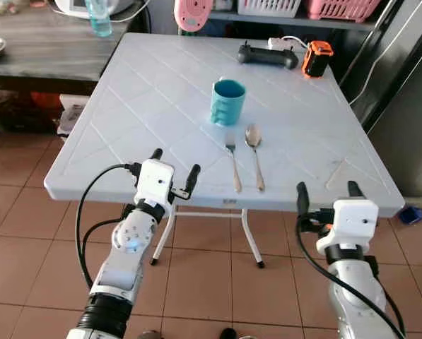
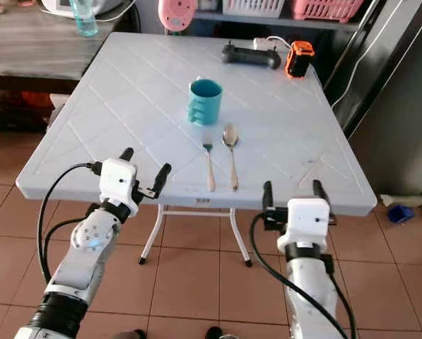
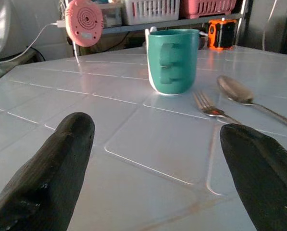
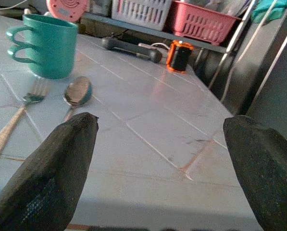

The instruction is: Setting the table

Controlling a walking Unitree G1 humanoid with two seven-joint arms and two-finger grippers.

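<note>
Two grippers up close, at the near edge of the table point(image 1: 126, 106). Left gripper point(image 1: 175, 171): fingers wide apart, nothing held. Right gripper point(image 1: 324, 195): wide apart too, nothing held. Further out, a fork point(image 1: 232, 161) and a spoon point(image 1: 254, 150) lying side by side, close but apart. Just behind them, a green mug point(image 1: 227, 102) standing up. Could bump the mug over or push the fork off if reaching too fast.
</note>
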